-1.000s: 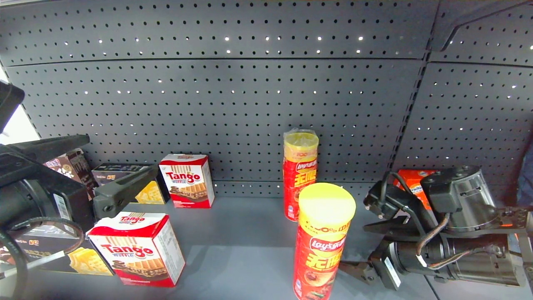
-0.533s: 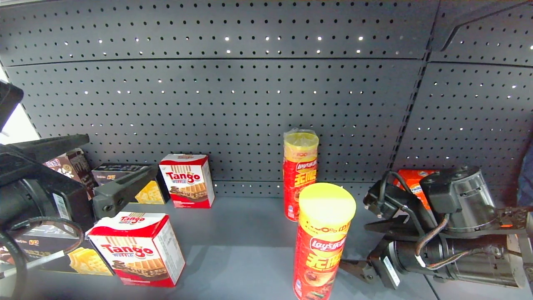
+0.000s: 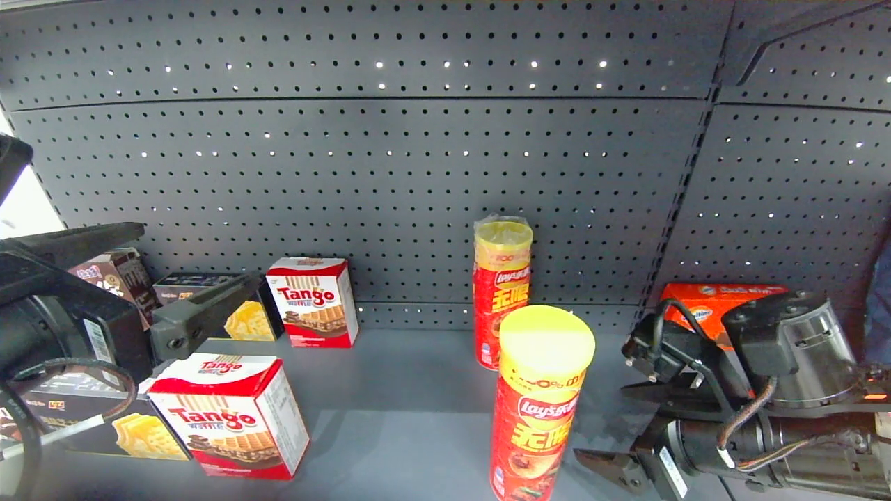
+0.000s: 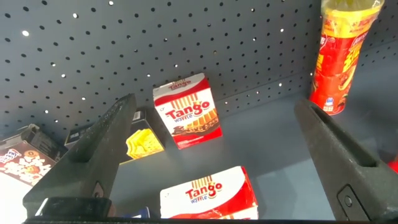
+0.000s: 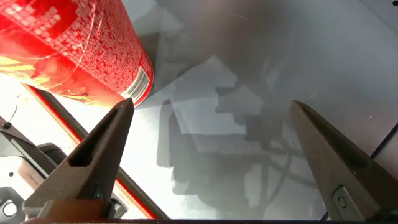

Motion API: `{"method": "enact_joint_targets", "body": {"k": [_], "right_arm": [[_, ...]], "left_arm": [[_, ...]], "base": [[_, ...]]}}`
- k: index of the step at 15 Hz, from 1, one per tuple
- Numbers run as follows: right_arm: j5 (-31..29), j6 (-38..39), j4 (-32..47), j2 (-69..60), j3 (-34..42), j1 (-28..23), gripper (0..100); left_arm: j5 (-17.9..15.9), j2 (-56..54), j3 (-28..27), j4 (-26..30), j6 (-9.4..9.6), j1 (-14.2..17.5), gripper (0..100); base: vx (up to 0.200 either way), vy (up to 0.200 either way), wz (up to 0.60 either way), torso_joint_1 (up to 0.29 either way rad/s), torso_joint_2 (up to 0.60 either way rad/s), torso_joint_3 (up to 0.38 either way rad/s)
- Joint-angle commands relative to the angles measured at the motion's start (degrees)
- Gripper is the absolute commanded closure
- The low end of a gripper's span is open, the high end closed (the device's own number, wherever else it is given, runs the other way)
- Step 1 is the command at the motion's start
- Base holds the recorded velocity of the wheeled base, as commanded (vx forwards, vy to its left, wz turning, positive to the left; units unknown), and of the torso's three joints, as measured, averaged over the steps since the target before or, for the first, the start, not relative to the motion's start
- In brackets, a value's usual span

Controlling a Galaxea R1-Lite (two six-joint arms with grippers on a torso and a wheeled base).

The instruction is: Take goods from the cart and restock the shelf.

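Two red chips cans with yellow lids stand on the grey shelf: one at the front, one behind it by the pegboard. My right gripper hangs open and empty just right of the front can, whose base shows beside one of its fingers. Two red-and-white wafer boxes stand at the left, one in front and one at the back. My left gripper hovers open and empty above the front wafer box, facing the rear one.
An orange box lies at the back right behind my right arm. Dark boxes with yellow pictures and a brown box crowd the left end. The perforated back panel closes off the shelf.
My right gripper has drawn back to the right, away from the front can, uncovering more of the orange box. The left arm has barely shifted.
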Motion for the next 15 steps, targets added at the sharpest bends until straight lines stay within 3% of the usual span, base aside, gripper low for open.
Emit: {"method": "enact_joint_targets", "body": {"k": [1, 13, 15], "right_arm": [[0.04, -0.02, -0.01, -0.12, -0.24, 0.21, 0], [-0.05, -0.02, -0.10, 4.18, -3.31, 2.67, 0], [-0.05, -0.02, -0.10, 4.62, -3.66, 3.11, 0]], "left_arm": [[0.03, -0.03, -0.08, -0.01, -0.01, 0.01, 0], [-0.06, 0.06, 0.01, -0.01, -0.18, 0.01, 0], [-0.06, 0.06, -0.08, -0.01, -1.24, 0.01, 0]], "base": [[0.000, 0.000, 0.00, 0.000, 0.00, 0.000], [0.000, 0.000, 0.00, 0.000, 0.00, 0.000], [0.000, 0.000, 0.00, 0.000, 0.00, 0.000]]}}
